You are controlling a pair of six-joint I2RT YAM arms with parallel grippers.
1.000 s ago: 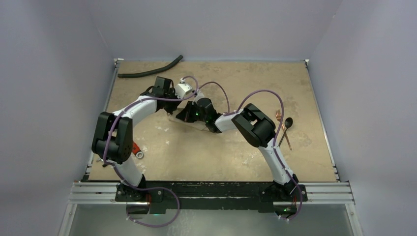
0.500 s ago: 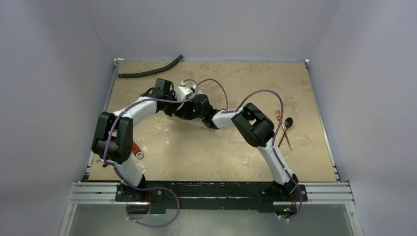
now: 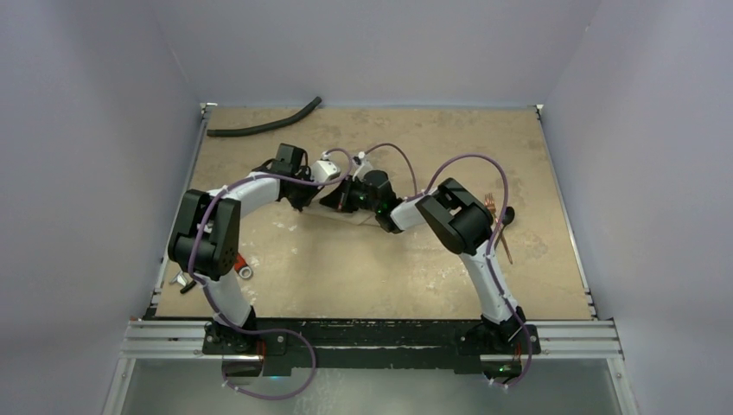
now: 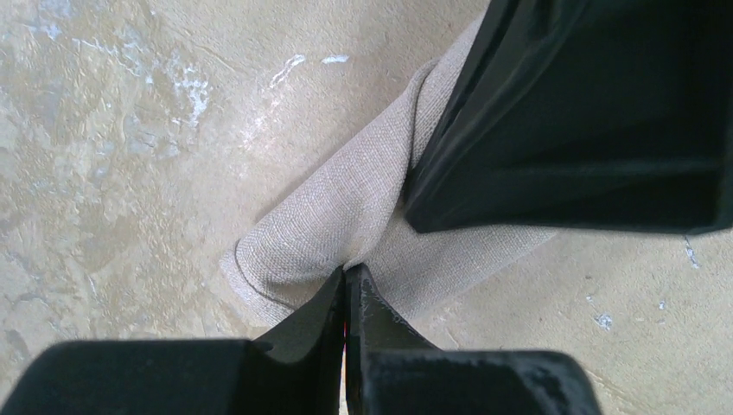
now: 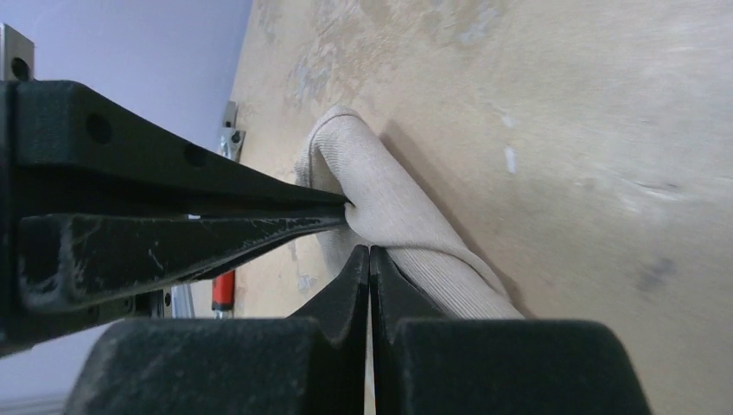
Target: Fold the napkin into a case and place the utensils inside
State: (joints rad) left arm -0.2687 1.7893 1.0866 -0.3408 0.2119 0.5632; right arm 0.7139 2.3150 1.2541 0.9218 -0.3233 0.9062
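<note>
Tan mottled tabletop (image 3: pixel 389 277), pale lilac walls (image 3: pixel 86 173); left gripper (image 4: pixel 346 275) and right gripper (image 5: pixel 370 252) clenched, the left pinching bunched beige woven napkin (image 4: pixel 328 216), the right pressing against it.

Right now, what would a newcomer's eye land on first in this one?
At mid-table the left gripper and right gripper meet, the left shut on the bunched beige napkin, the right closed and empty against it. The utensils lie at the right, partly hidden by the right arm; a black hose curves along the far-left edge.
</note>
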